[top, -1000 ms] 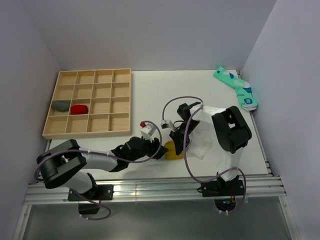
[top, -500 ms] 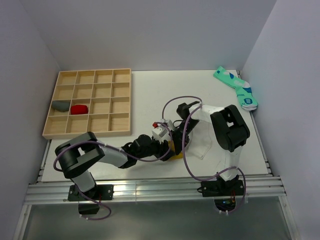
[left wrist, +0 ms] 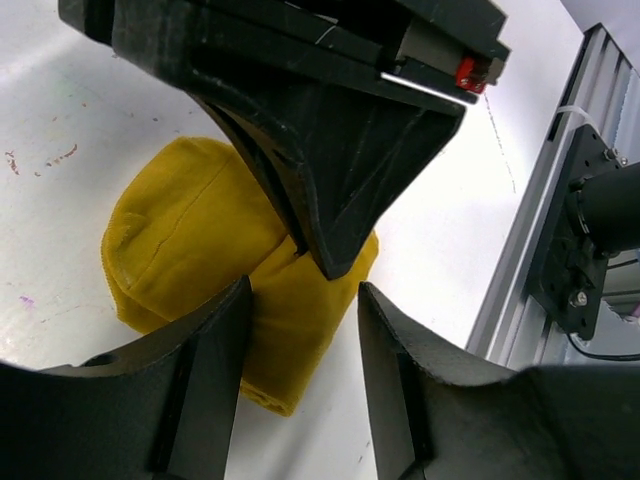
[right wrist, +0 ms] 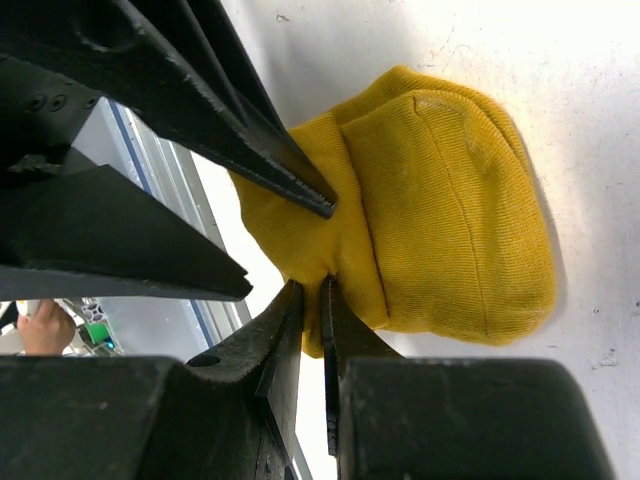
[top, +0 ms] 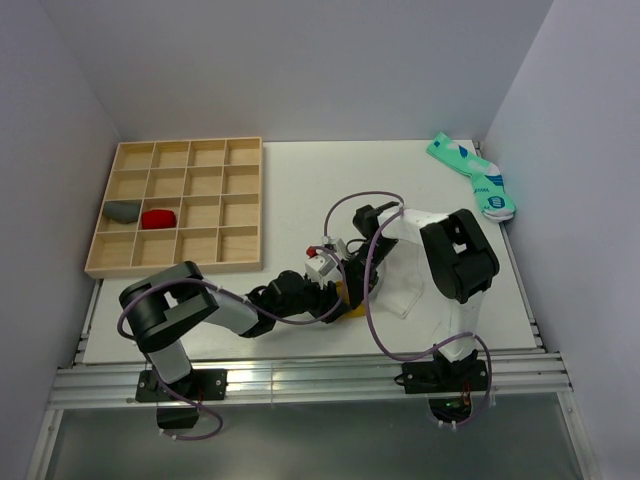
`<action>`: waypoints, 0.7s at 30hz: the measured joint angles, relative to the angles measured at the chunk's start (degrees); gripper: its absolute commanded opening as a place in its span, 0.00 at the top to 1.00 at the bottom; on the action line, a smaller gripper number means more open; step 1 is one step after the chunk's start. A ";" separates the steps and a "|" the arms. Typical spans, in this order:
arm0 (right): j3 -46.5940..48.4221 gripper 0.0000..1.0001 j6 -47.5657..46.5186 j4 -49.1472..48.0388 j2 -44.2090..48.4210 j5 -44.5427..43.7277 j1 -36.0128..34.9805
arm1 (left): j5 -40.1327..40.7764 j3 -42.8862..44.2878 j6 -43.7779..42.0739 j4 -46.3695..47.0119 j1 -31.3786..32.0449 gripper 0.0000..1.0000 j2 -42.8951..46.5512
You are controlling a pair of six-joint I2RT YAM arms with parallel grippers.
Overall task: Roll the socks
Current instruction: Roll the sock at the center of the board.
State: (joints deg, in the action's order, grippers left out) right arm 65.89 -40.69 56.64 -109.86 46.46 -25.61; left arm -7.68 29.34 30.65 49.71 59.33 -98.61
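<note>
A mustard-yellow sock (right wrist: 440, 210), rolled into a thick bundle, lies on the white table near the front edge. My right gripper (right wrist: 322, 300) is shut on a loose fold at the bundle's end. My left gripper (left wrist: 300, 380) stands open just over that same end (left wrist: 290, 330), with the right gripper's dark fingers (left wrist: 330, 230) pressing into the cloth right ahead of it. From the top view only a sliver of the yellow sock (top: 347, 309) shows under the two wrists. In the right wrist view the left gripper's fingertips (right wrist: 318, 205) reach the bundle from the upper left.
A wooden compartment tray (top: 175, 152) sits at the back left, holding a grey bundle (top: 123, 211) and a red bundle (top: 158, 218). Teal patterned socks (top: 472, 176) lie at the back right. The aluminium rail (top: 300, 375) runs along the near edge, close to the grippers.
My left arm has swung right, bringing its gripper up against the sock and the right gripper. Its jaws have narrowed slightly. The right gripper keeps its hold in place.
</note>
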 measured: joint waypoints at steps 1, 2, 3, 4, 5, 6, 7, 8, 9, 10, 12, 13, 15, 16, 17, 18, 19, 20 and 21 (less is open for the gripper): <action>0.00 0.92 0.09 -0.02 0.00 -0.02 0.00 | 0.17 0.00 0.00 0.15 0.00 0.49 -0.24; 0.00 0.91 0.20 -0.04 0.02 -0.04 0.00 | 0.39 0.00 0.00 0.22 0.00 0.50 -0.52; 0.00 0.92 0.26 -0.07 0.02 -0.04 0.00 | 0.59 0.00 0.00 0.24 0.00 0.51 -0.85; 0.00 0.91 0.37 -0.09 0.04 -0.07 0.00 | 0.85 0.00 0.00 0.37 0.00 0.52 -1.16; 0.00 0.92 0.42 -0.15 0.11 -0.09 0.00 | 1.09 0.00 0.00 0.57 0.00 0.53 -1.51; 0.00 0.92 0.48 -0.26 0.20 -0.13 0.00 | 1.36 0.00 0.00 0.63 0.00 0.54 -1.79; 0.00 0.92 0.63 -0.46 0.33 -0.28 0.00 | 1.51 0.02 0.02 0.72 0.00 0.55 -1.95; 0.00 0.92 0.70 -0.59 0.46 -0.42 0.00 | 1.60 0.07 0.02 0.87 0.00 0.58 -2.08; -0.02 0.91 0.79 -0.70 0.59 -0.55 0.00 | 1.75 0.11 0.04 0.92 0.00 0.59 -2.19; -0.02 0.91 0.85 -0.94 0.76 -0.72 0.00 | 1.86 0.22 0.07 0.94 0.00 0.60 -2.29; -0.13 0.90 0.87 -1.40 1.16 -1.05 0.00 | 1.97 0.57 0.17 0.79 0.00 0.70 -2.56; -0.24 0.89 0.94 -1.77 1.44 -1.25 0.00 | 1.97 0.81 0.22 0.66 0.00 0.72 -2.62; -0.68 0.82 1.36 -2.78 2.36 -1.90 0.00 | 1.99 1.22 0.24 0.24 0.00 0.79 -2.71; -0.94 0.79 1.51 -3.21 2.93 -2.27 0.00 | 2.19 1.51 0.42 0.02 0.00 0.80 -2.84; -1.53 0.77 1.90 -4.17 3.82 -2.73 0.00 | 2.34 1.75 0.50 -0.11 0.00 0.81 -2.99; -2.29 0.72 2.19 -5.11 4.87 -3.48 0.00 | 2.58 2.12 0.57 -0.28 0.00 0.82 -3.23; -2.99 0.70 2.45 -6.01 6.03 -4.15 0.00 | 2.84 2.45 0.70 -0.46 0.00 0.83 -3.37; -3.63 0.67 2.69 -7.13 7.17 -4.92 0.00 | 3.04 2.64 0.90 -0.63 0.00 0.84 -3.41; -4.28 0.63 2.99 -8.22 8.46 -5.79 -0.02 | 3.15 2.78 1.38 -0.79 0.00 0.85 -3.48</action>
State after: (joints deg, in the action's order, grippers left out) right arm 61.60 -37.69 48.42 -101.41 40.66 -25.63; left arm -4.54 32.12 32.03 48.93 59.33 -102.08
